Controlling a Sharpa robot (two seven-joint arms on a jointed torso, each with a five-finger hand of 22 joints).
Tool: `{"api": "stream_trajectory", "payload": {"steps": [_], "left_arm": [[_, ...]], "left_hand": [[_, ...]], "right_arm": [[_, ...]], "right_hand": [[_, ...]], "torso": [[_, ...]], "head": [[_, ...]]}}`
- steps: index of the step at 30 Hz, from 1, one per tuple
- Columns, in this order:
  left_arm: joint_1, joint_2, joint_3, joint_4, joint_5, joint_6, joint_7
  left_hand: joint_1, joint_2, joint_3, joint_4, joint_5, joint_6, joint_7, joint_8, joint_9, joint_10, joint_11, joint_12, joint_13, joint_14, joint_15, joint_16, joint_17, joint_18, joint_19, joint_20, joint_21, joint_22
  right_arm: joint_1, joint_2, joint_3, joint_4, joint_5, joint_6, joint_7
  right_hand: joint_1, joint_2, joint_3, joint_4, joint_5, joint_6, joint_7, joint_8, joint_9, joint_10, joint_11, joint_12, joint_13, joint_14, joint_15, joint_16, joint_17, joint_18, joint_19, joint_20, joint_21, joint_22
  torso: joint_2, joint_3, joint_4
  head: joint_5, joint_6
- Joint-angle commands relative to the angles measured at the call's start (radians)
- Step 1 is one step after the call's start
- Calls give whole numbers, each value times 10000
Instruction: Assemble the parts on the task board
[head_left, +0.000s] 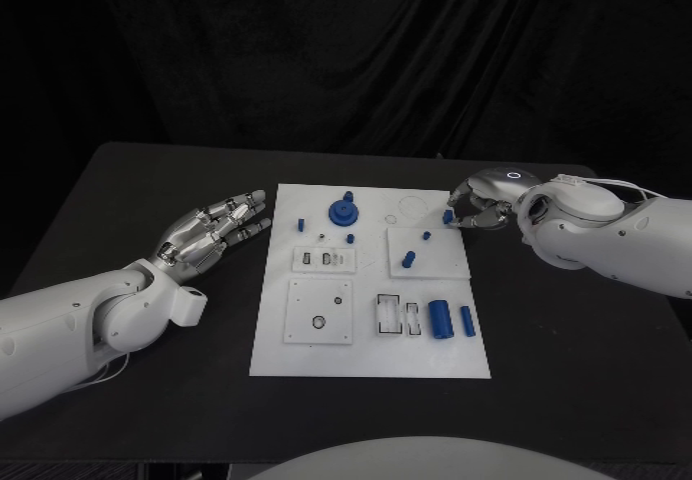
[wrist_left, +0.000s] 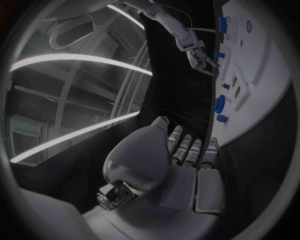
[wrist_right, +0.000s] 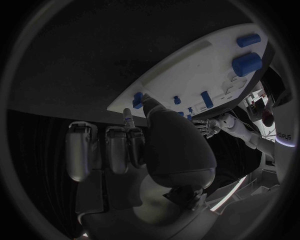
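R hand (head_left: 476, 212) at task board (head_left: 369, 355) far-right edge (L hand (head_left: 216, 230) off left)

The black table (head_left: 144, 200) bears the white task board (head_left: 361, 355) at its middle.
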Motion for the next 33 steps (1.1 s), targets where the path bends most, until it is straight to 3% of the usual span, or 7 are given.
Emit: {"api": "stream_trajectory", "payload": {"steps": [1,25,33], "left_arm": [[-33,5,9,8,13,126,943],[-129,9,10,-12,13,180,923],[-139,21,10,-28,13,196,912]], "left_hand": [[56,-68,60,4,62,-12,45,-42,7,-53,12,10,-1,-32,34,-58,-7,201,-59,13,-36,-5],[59,-68,90,-11,68,-36,46,-49,4,-65,17,1,-4,-41,38,-62,-9,199,-66,14,-42,-7],[64,-69,103,-21,73,-41,47,-52,3,-69,17,-2,-4,-45,39,-63,-10,198,-68,14,-43,-8]], "right_arm": [[-35,46,4,-77,-58,157,-147],[-131,424,9,-422,-58,122,-6],[-153,506,11,-485,-58,59,41]], "right_hand": [[53,82,-37,3,88,172,-5,104,34,1021,2,27,2632,1039,-21,29,2634,-45,470,-33,-39,2245],[176,153,-39,-34,428,474,10,237,112,1021,15,27,2632,1039,-10,29,2634,-40,467,-20,-62,2247],[328,255,15,-124,808,1052,-39,509,298,1021,-22,27,2632,1039,-35,29,2634,-43,482,-37,-58,2261]], "torso": [[5,1,-1],[6,6,-8],[6,0,11]], "head": [[3,-4],[-11,-54],[-31,-64]]}}
